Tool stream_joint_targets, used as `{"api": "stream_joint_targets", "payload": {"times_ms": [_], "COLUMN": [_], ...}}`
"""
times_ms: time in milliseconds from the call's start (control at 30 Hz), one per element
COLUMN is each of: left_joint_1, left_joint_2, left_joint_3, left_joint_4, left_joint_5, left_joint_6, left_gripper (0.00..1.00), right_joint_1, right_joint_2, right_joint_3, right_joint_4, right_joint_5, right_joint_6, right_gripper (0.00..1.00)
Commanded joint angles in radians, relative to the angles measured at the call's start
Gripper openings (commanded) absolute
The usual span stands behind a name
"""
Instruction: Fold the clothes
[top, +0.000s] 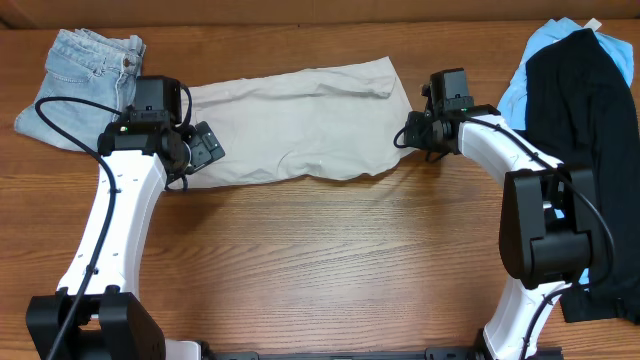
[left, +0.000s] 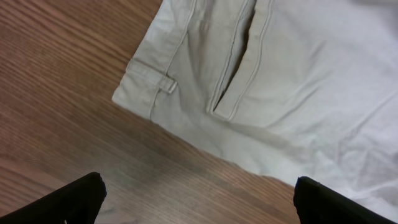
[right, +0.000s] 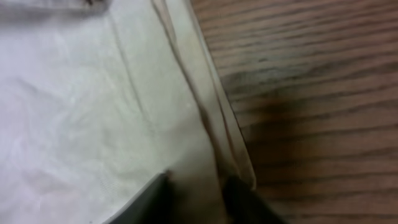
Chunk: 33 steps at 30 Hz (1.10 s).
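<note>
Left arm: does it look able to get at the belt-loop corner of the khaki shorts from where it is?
Probably yes. The left gripper is open, and only bare table lies between its fingers and the belt-loop corner of the khaki shorts.

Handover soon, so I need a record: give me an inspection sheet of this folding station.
Surface: wooden table, no damage seen.
Job's things: khaki shorts lying flat mid-table, wrinkled, folded in half lengthwise.
Clutter: denim shorts far left; black garment over sky-blue garment, right.
Grippers: left gripper open above wood by the waistband corner; right gripper jaws narrow astride the shorts' edge, grip unclear.
Cables: black cable loops across the denim shorts.
Surroundings: nothing seen.
</note>
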Motion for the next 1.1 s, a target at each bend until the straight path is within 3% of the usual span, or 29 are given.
{"api": "stream_joint_targets", "payload": {"times_ms": [0,67,267,433,600,633,667,700,733,767,867,967,1033,1067], "left_joint_1": [-0.003,-0.003,-0.003,-0.003,-0.003,-0.003,-0.003,-0.003,-0.003,-0.003,-0.003,-0.003,-0.003,-0.003], "left_joint_2": [-0.013,-0.013,-0.013,-0.013,-0.014,-0.014,-0.014,-0.013,-0.014,-0.014,-0.014,-0.013,-0.013,-0.013], "left_joint_3": [0.016,0.016,0.016,0.016,0.016,0.016,0.016,0.016,0.016,0.016,0.016,0.016,0.016,0.016], "left_joint_4": [-0.019,-0.026,-0.051,-0.084,-0.105,-0.106,-0.105,-0.104,-0.100,-0.096,-0.078,-0.068,-0.061,-0.056], "left_joint_5": [0.005,0.005,0.005,0.005,0.004,0.004,0.004,0.004,0.004,0.005,0.005,0.004,0.004,0.004], "left_joint_6": [0.023,0.023,0.027,0.063,0.123,0.136,0.150,0.161,0.171,0.178,0.204,0.210,0.219,0.223], "left_gripper": [1.00,1.00,1.00,1.00,1.00,1.00,1.00,1.00,1.00,1.00,1.00,1.00,1.00,1.00], "right_joint_1": [0.005,0.001,-0.026,-0.027,-0.029,-0.029,-0.029,-0.029,-0.029,-0.029,-0.028,-0.024,-0.020,-0.016], "right_joint_2": [0.018,0.018,0.002,-0.056,-0.179,-0.204,-0.229,-0.251,-0.268,-0.281,-0.291,-0.272,-0.253,-0.241], "right_joint_3": [-0.003,-0.003,-0.003,-0.003,-0.003,-0.001,0.001,0.005,0.008,0.009,0.009,0.008,0.007,0.005], "right_joint_4": [-0.047,-0.100,-0.333,-0.520,-0.592,-0.594,-0.592,-0.587,-0.574,-0.555,-0.475,-0.406,-0.375,-0.362], "right_joint_5": [-0.002,0.003,0.002,0.007,0.013,0.012,0.010,0.011,0.012,0.013,0.012,0.000,-0.010,-0.019], "right_joint_6": [0.000,0.041,0.152,0.151,0.140,0.127,0.108,0.086,0.064,0.045,-0.005,-0.015,-0.022,-0.027], "right_gripper": [0.17,0.04,0.04,0.04,0.04,0.07,0.24,0.47,0.57,0.65,0.72,0.71,0.59,0.47]}}
